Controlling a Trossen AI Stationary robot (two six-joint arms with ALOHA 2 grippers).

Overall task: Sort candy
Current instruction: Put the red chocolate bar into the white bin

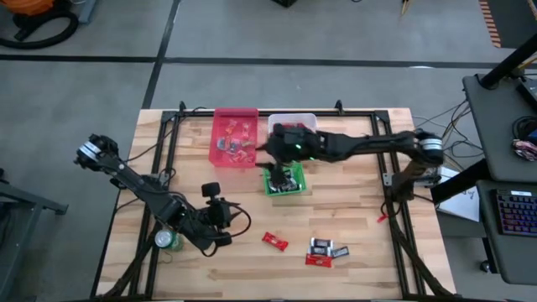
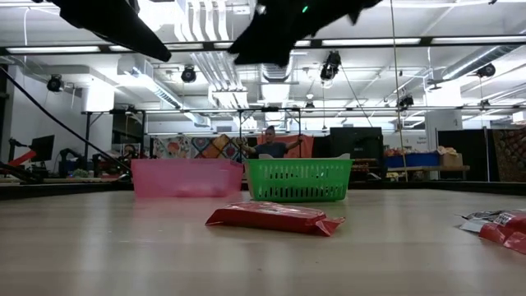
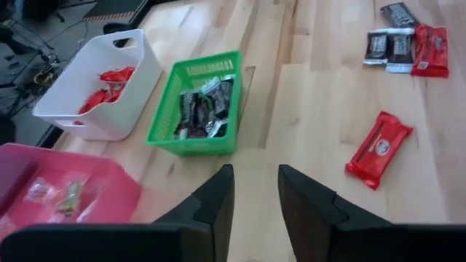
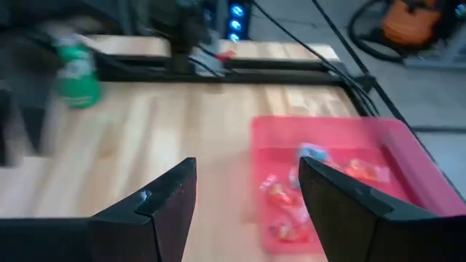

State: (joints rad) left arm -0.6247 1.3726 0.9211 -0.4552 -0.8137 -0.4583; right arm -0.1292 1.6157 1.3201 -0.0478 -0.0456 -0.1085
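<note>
From above, the right gripper (image 1: 289, 144) hangs over the green basket (image 1: 270, 186), hiding much of it; loose candy (image 1: 274, 242) lies nearer. Low view: arms cut off at the top. Left gripper (image 3: 255, 191) stands narrowly parted, empty. Right gripper (image 4: 246, 191) stands half open over a blurred pink bin (image 4: 408, 156).

Even, bright overhead light across wooden desk (image 1: 352, 226) in high view; soft short shadows under arms. Low view: ceiling strip lights (image 2: 386, 39) glare white (strongest at upper centre), arms overhead reduced to black silhouettes, near desk surface soft. Left wrist view sharp, mild edge bending. Right wrist view motion-blurred throughout; green can (image 4: 77, 76) and pink bin (image 4: 408, 156) smeared.
</note>
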